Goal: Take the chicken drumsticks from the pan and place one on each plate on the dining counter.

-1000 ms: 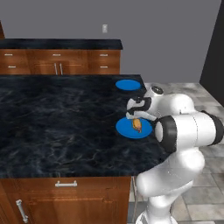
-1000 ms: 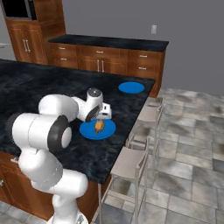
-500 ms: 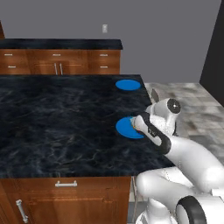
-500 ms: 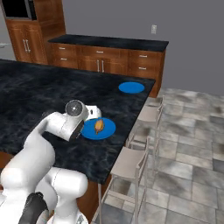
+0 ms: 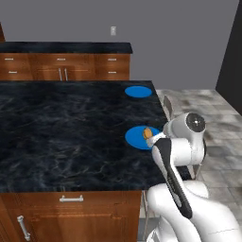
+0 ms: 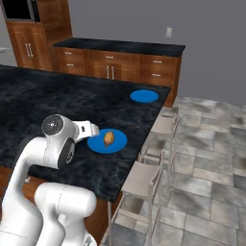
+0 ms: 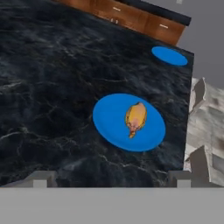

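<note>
A golden-tan chicken drumstick (image 7: 135, 118) (image 6: 109, 138) (image 5: 148, 133) lies alone on the nearer blue plate (image 7: 109, 120) (image 6: 117, 144) (image 5: 134, 138), close to the right edge of the dining counter (image 5: 56, 127). The second blue plate (image 5: 139, 91) (image 6: 144, 96) (image 7: 169, 56) sits bare near the counter's far right corner. My gripper (image 7: 110, 179) is open and holds nothing. It hangs above the black stone just short of the near plate, and the drumstick lies free ahead of its fingertips (image 7: 41, 178). The pan is out of view.
Two pale stools (image 6: 144, 178) (image 6: 165, 126) stand along the counter's right side over a grey tiled floor. A wall counter with wooden drawers (image 5: 66, 66) runs along the back. My own white arm (image 5: 177, 151) covers the counter's near right corner.
My hand has drawn back from over the near plate toward the counter's near edge, and the arm has folded low. The drumstick stays on the plate.
</note>
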